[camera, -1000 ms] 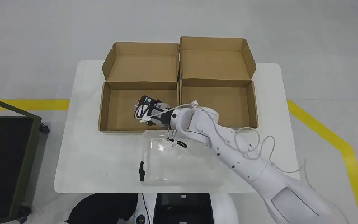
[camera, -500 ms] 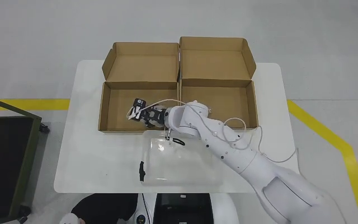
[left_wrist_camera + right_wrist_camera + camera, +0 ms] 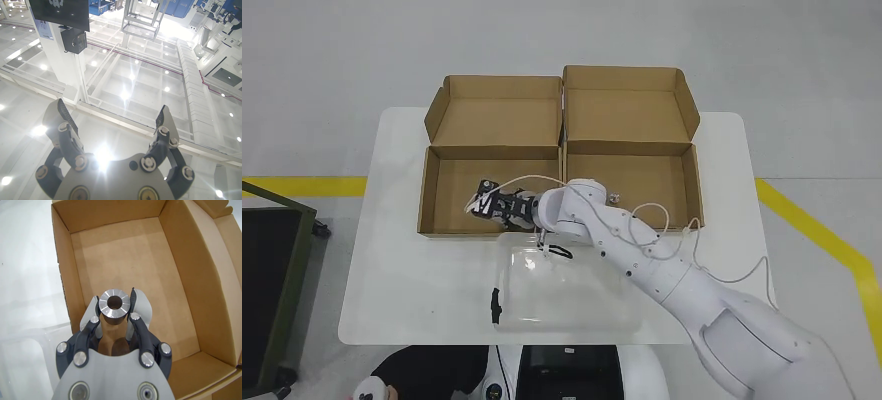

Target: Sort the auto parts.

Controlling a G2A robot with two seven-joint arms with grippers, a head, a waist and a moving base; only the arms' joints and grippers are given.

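Right wrist view: the right jaws pinch a metal sleeve (image 3: 114, 308) above a cardboard box (image 3: 122, 256) — left jaws spread.

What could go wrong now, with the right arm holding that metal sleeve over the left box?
The right gripper pinches the metal sleeve only at its fingertips, so it may slip or tilt. Dropped into the left box, it could roll or bounce. The arm crosses the clear container; pulling back might snag it.

Left cardboard box (image 3: 122, 256) floor lies bare beyond the right gripper (image 3: 114, 296) clamping a metal bushing (image 3: 113, 318); box walls hem both sides.
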